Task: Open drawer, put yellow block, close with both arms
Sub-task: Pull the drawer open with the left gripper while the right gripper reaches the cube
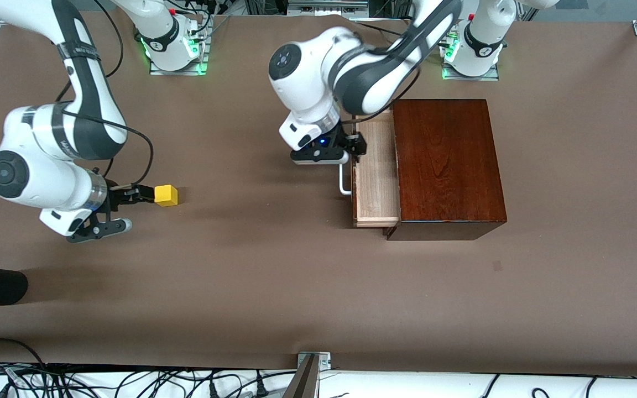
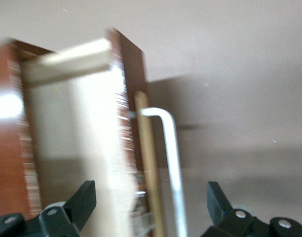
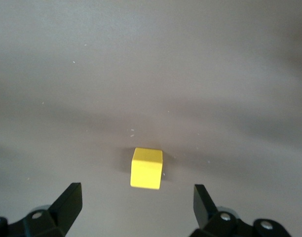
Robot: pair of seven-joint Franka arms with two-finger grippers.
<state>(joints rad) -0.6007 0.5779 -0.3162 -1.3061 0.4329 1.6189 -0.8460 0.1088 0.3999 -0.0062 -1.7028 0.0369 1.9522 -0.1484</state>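
The yellow block [image 1: 166, 195] sits on the table [image 1: 274, 287] toward the right arm's end, well apart from the part-open drawer [image 1: 375, 177], just ahead of the right gripper [image 1: 130, 194] with fingers spread wide, while the left gripper [image 1: 351, 145], also spread, is over the drawer's handle [image 1: 343, 182].

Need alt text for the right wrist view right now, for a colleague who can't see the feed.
The yellow block sits on the bare brown table, centred ahead of the right gripper, whose two black fingers are spread wide open and not touching it. Nothing else is in view.
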